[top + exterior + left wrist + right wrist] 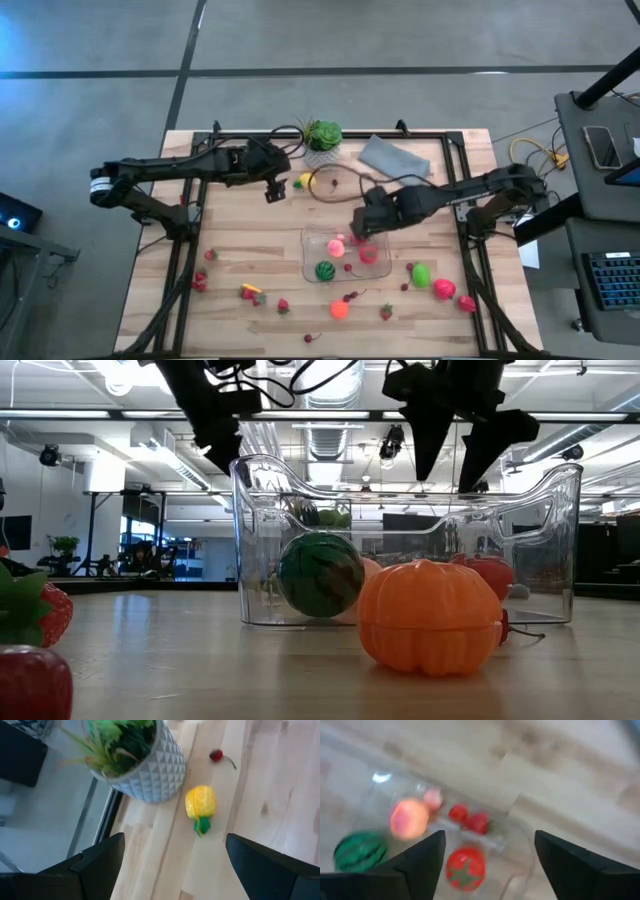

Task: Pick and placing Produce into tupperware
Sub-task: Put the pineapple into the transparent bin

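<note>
We saw the right gripper [362, 232] hovering over the tupperware [312, 268], fingers spread, nothing held. Inside lay a tomato [465, 868] and melon [325, 270]. The left gripper [272, 192] waited spread, well beyond the tupperware.

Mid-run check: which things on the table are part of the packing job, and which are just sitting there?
Job: clear tub holding melon and tomato; loose orange fruit, green fruit, yellow fruit; right gripper open above the tub.

Lying about: potted plant, grey cloth.
</note>
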Motion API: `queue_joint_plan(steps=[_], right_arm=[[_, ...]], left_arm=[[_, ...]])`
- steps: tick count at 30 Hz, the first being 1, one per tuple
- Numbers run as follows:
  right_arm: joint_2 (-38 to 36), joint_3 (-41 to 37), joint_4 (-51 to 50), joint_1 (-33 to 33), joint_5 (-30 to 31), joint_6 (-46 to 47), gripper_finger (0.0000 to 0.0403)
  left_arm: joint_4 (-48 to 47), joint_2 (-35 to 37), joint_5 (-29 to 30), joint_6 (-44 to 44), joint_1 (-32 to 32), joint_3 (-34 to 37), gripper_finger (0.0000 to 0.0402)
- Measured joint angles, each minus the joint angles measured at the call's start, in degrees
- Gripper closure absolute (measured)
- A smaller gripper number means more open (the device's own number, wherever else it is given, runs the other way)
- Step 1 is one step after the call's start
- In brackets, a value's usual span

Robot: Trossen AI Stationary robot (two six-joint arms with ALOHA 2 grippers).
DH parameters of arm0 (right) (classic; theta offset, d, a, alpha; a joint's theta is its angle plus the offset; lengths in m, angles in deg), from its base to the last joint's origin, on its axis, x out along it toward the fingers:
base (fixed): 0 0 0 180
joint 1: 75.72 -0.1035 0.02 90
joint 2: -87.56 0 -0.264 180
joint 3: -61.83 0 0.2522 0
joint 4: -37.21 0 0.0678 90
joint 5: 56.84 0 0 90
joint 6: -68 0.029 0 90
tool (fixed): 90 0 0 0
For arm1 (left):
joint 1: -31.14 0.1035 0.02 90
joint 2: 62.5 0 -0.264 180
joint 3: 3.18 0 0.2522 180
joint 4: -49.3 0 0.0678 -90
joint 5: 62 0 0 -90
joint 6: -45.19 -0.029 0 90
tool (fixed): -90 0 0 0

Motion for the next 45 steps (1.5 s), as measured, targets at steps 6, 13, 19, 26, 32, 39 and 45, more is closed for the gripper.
queue_joint_plan(steps=[6,13,19,26,32,39,45], right_arm=[[-5.93,0.0,-1.14,5.95,4.24,-3.89,0.009],[-14.08,-0.07,-0.55,13.04,8.36,-13.61,0.01],[-21.63,-0.09,4.63,18.12,13.25,-22.61,0.0097],[-25.92,-0.61,4.8,21.64,13.25,-31.61,0.0101],[-26.55,-2.07,4.8,22.27,13.25,-35.28,0.0097],[-26.55,-3.08,4.63,22.92,13.18,-38.28,0.01],[-26.66,-3.08,4.21,23.23,13.14,-38.85,0.0097]], left_arm=[[6.73,-0.43,0.26,0.07,0.03,1.28,0.007],[11.36,-2.44,-10.26,7.8,4.37,2.51,0.007],[12.3,-9.7,-27.55,5.74,10.84,2.51,0.0081],[12.55,-16.79,-27.58,-4.37,10.95,2.19,0.0099],[14.26,-20.29,-23.18,-4.4,10.93,1.75,0.01],[19.54,-22.13,-21.12,-2.91,10.91,1.73,0.01],[20.89,-23.9,-21.73,-2.84,10.6,1.76,0.01]])
